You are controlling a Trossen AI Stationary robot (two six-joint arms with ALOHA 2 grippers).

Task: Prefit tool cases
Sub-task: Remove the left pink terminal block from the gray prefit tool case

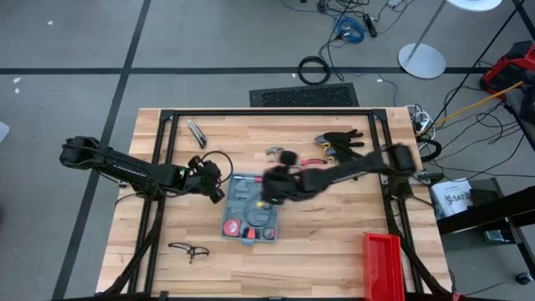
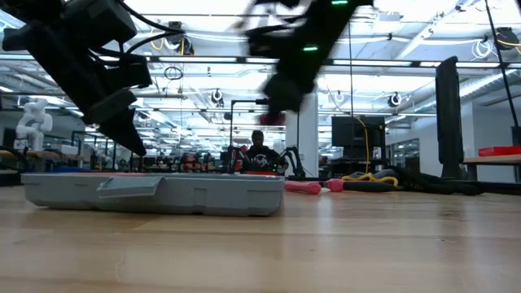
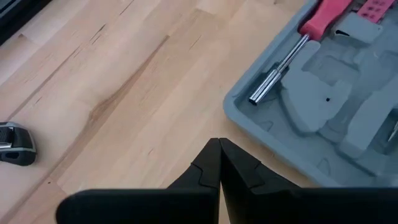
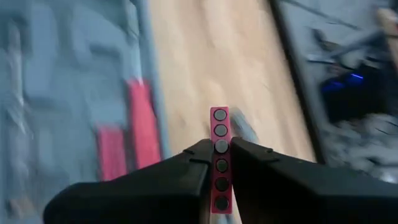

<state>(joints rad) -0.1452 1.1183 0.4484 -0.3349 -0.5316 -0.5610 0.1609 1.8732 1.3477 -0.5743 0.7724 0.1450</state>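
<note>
One open tool case [image 1: 249,219] lies flat near the middle of your table [image 1: 334,251]. Your right gripper [image 4: 221,163] hangs above its far edge, jaws pinched on a pink bit strip [image 4: 220,155]. Your left gripper [image 3: 219,163] sits just off the case's left corner, jaws pressed together, holding nothing.
</note>
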